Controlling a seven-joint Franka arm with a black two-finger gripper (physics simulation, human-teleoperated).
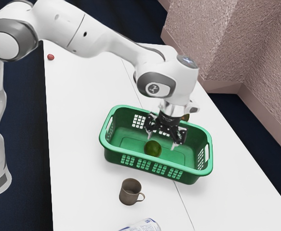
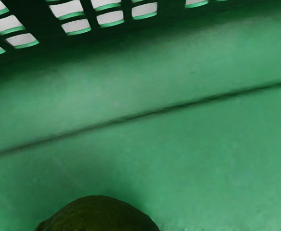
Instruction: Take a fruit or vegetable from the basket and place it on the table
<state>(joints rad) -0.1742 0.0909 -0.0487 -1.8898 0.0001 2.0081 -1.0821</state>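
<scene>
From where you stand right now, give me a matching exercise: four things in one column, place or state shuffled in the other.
Things:
1. Mug
2. Round green fruit
3. Small red object
4. Tool

Places/states:
A. Open, fingers apart
B. On the table, toward the exterior view's upper left
C. Upright beside the basket
D. Lying inside the basket

Pairs: 1-C, 2-D, 3-B, 4-A

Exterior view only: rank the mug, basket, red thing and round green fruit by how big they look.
Largest to smallest:
1. Basket
2. Mug
3. Round green fruit
4. Red thing
</scene>
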